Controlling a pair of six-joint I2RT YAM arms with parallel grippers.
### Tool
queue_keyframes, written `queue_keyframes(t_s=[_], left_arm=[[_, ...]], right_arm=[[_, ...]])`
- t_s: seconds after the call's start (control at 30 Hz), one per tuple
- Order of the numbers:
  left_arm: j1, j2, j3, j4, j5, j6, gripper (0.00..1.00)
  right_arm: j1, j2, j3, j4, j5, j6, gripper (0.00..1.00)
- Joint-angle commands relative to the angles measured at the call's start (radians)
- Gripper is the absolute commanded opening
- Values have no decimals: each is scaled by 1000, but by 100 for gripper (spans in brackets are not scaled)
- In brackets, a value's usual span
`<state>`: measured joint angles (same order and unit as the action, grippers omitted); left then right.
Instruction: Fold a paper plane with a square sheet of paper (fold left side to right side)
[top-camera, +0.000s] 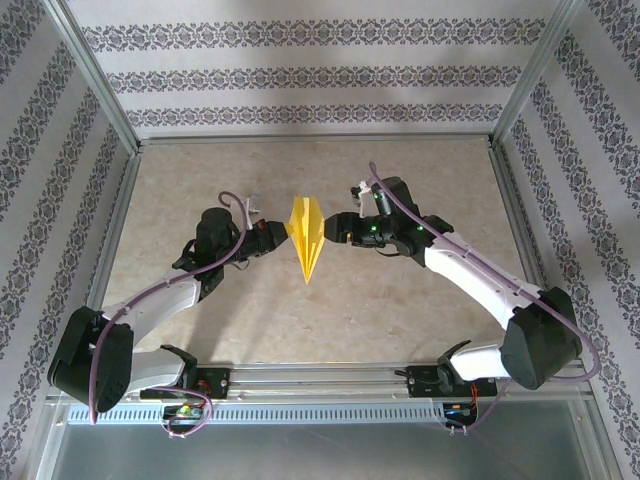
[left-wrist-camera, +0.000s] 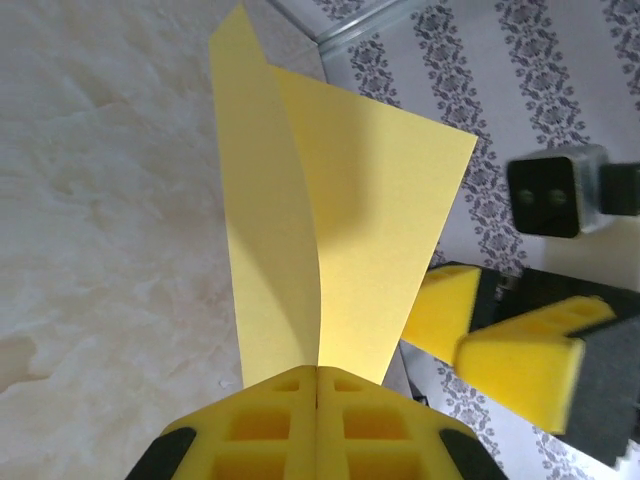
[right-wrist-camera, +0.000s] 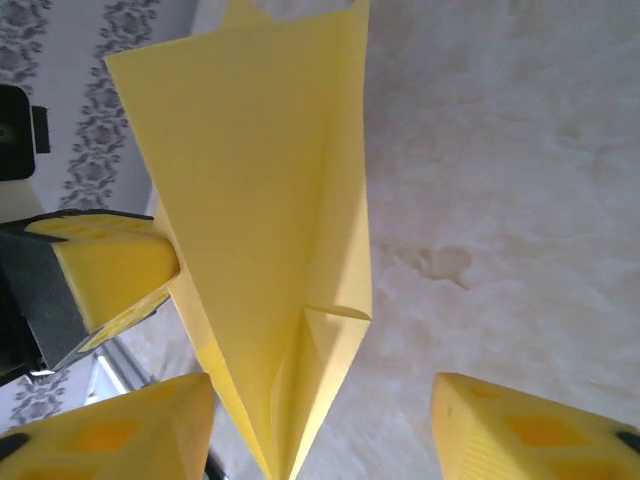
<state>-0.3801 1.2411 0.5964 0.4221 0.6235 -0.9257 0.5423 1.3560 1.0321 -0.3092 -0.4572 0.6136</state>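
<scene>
The square sheet of paper stands folded into a narrow yellow paper plane (top-camera: 305, 240) at mid-table, its point toward the near edge. My left gripper (top-camera: 284, 238) is shut on the plane's left side. In the left wrist view its pads (left-wrist-camera: 317, 372) meet on the bottom edge of the paper (left-wrist-camera: 350, 220), whose two layers fan apart above. My right gripper (top-camera: 334, 232) stands just right of the plane. Its fingers are open, with the paper (right-wrist-camera: 260, 200) between them and closer to the left finger (right-wrist-camera: 130, 430). The left gripper's pad (right-wrist-camera: 110, 265) presses the paper from the far side.
The beige marbled table (top-camera: 400, 180) is boxed in by a metal frame and patterned walls (top-camera: 300, 75). Both arm bases sit on a rail (top-camera: 320, 378) at the near edge. The right gripper's foam fingers (left-wrist-camera: 520, 355) hang close beside the paper in the left wrist view.
</scene>
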Motion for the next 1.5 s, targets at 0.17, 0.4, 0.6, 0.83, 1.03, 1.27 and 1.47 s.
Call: queue_keyframes(t_s=[0.17, 0.4, 0.6, 0.83, 1.03, 1.27, 1.47], left_arm=[[-20, 30, -56, 0, -104, -48, 0], [-29, 136, -67, 50, -116, -64, 0], [-40, 244, -67, 141, -102, -101, 0], [-51, 343, -73, 245, -74, -141, 0], [-54, 365, -79, 267, -74, -142, 0], [-62, 389, -76, 288, -68, -151, 0], [-66, 396, -72, 293, -68, -154, 0]], right_arm=[[96, 34, 63, -179, 90, -46, 64], [178, 146, 57, -78, 61, 27, 63], [178, 240, 46, -29, 43, 95, 62], [173, 315, 50, -11, 38, 102, 63], [157, 352, 40, -17, 66, 112, 65], [150, 384, 40, -1, 63, 109, 64], [137, 409, 43, 4, 70, 110, 59]])
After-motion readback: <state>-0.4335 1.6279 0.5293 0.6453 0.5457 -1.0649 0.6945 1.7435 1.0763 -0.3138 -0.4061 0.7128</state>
